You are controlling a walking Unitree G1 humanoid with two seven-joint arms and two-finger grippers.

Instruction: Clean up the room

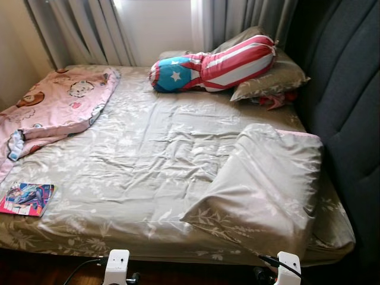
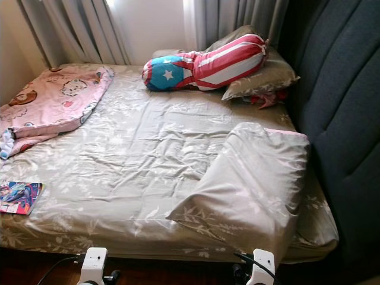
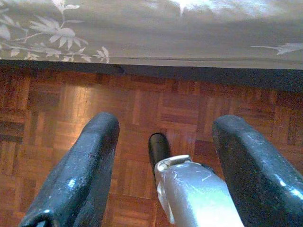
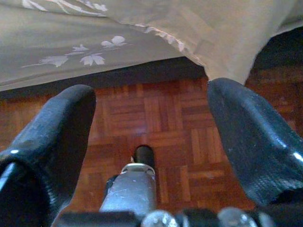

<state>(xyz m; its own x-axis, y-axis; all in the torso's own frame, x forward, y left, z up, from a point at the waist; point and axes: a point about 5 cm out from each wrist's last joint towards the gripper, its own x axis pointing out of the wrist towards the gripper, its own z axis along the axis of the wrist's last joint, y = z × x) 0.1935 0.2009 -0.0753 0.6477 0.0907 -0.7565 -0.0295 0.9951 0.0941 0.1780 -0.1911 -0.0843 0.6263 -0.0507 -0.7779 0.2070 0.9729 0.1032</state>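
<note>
Bed (image 1: 148, 154): covered by a rumpled olive-grey sheet with a pale leaf print; it takes up most of the head view.
Blanket (image 1: 264, 184): same leaf print, folded back in a loose heap at about 4 o'clock on the bed, its corner hanging over the foot edge.
Pink quilt (image 1: 56, 104): cartoon-printed, bunched along the bed's side at 10 o'clock.
Bolster (image 1: 217, 62): red and white stripes with a blue starred end, lying at 1 o'clock against a grey pillow (image 1: 273, 77).
Book (image 1: 27, 199): a colourful cover, flat on the sheet at 8 o'clock near the bed's corner.
Headboard (image 1: 347, 101): dark padded panel along the 3 o'clock side.
Curtains (image 1: 83, 27): grey, hanging at 12 o'clock.
Left gripper (image 3: 163, 156): fingers spread wide, nothing between them, low over the parquet floor (image 3: 61, 104) by the bed's foot.
Right gripper (image 4: 151, 137): fingers likewise wide apart and empty, just below the blanket's hanging corner.
</note>
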